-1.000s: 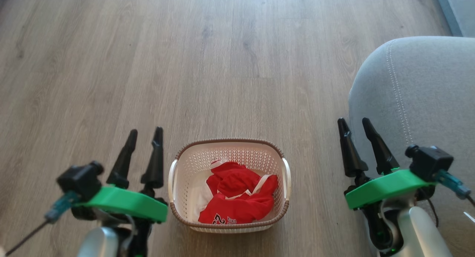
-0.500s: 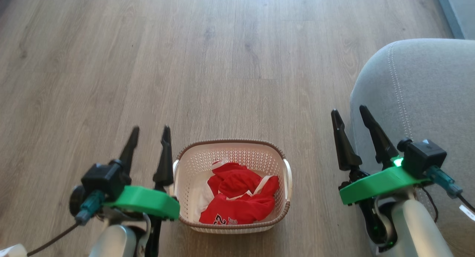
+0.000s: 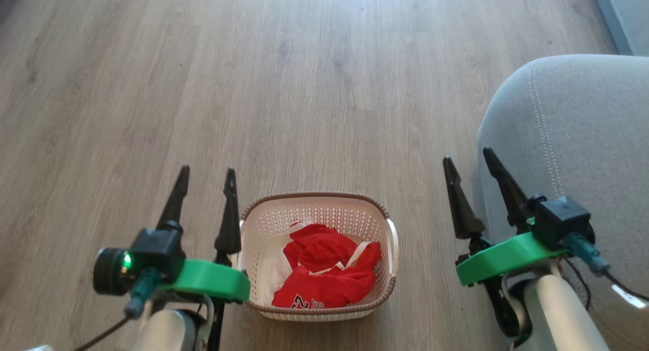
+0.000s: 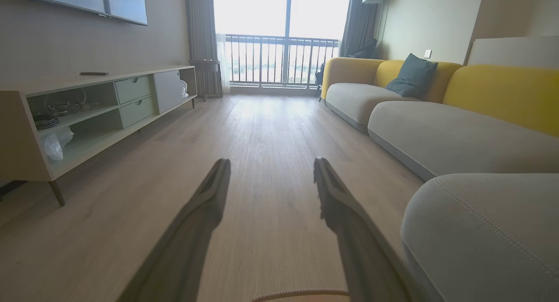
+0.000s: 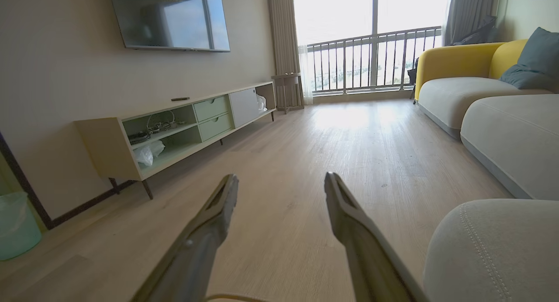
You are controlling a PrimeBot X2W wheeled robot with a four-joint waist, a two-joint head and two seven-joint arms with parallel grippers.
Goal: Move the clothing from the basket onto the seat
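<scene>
Left claw (image 3: 208,169) hung released at the lower left of the head view, its two dark fingers spread, pointing up the frame and holding nothing. Its inner finger stood just beside the left side of the basket (image 3: 314,195), apart from the clothing (image 3: 324,270). At the lower right, the right claw (image 3: 467,154) was likewise released and empty, with its outer finger overlapping the rounded corner of the seat (image 3: 573,138); whether it touched the fabric could not be told.

The basket sat on the wooden floor (image 3: 304,87) in the lower middle of the frame, between the two claws and clear of the seat. The clothing lay crumpled inside it, bright red with white trim, piled toward the right and near side. Dark numerals edged in white showed at the lower edge of the heap, partly hidden by the brown rim.

In the left wrist view the left claw (image 4: 271,160) had its fingers wide apart over the bare floor, with a strip of the basket's brown rim at the bottom edge between them and the grey seat filling the lower right. In the right wrist view the right claw (image 5: 281,175) was spread the same way, with the seat's stitched corner at the lower right. A low cabinet (image 5: 183,127) stood along the left wall under a television (image 5: 170,18), and a balcony railing (image 5: 371,57) showed at the top centre.
</scene>
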